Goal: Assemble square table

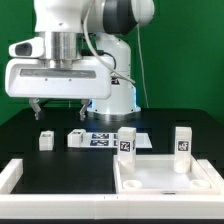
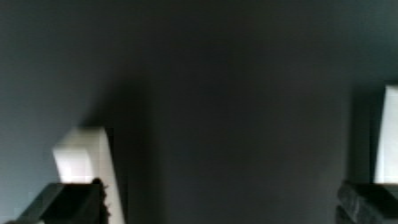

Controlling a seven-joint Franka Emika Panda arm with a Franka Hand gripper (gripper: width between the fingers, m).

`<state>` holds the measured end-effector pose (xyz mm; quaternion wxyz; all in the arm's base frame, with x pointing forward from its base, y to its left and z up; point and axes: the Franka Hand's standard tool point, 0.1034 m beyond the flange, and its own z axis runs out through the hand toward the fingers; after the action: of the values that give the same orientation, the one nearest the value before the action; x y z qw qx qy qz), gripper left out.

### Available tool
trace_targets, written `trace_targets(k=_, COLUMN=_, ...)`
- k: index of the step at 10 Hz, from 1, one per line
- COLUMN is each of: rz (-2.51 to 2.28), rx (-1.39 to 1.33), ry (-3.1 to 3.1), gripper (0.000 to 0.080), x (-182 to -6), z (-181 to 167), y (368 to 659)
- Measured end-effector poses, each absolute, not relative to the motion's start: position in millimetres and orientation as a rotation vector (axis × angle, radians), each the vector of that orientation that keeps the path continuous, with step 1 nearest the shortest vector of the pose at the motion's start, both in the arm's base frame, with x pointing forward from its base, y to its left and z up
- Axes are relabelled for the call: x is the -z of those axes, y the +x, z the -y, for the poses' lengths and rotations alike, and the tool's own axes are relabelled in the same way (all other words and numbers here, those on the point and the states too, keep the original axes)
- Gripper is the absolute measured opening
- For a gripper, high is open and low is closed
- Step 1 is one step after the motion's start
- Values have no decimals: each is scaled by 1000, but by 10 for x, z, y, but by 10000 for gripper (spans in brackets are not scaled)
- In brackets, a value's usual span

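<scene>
gripper (image 1: 58,108) | fingers wide, empty | hangs above loose legs (image 1: 45,140), probably to pick one | upright legs (image 1: 126,143) already stand at square panel (image 1: 160,182) corners

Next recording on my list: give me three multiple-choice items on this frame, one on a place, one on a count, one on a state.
1. The square panel lies at the exterior view's: A) left B) right C) middle
2. Loose legs in sight: A) two B) four C) six
3. The gripper is: A) open, empty B) shut on a leg C) shut on the panel

Key: 1 B, it fills the lower right corner. 2 A, two low ones at left. 3 A, its fingers stand wide apart, nothing between.
</scene>
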<state>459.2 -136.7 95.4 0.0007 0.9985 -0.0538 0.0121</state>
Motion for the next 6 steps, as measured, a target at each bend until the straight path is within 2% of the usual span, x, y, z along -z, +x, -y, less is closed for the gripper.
trace_targets(k=3, rz=147, rx=12, ry=3149, gripper=649, x=-953, z=1317, y=4611)
trace_targets(k=5, rz=154, rx=186, ry=3185, gripper=649, x=-926, z=1252, y=4576)
trace_targets(k=6, rz=268, rx=392, ry=3189, gripper=649, x=-850, z=1249, y=4422)
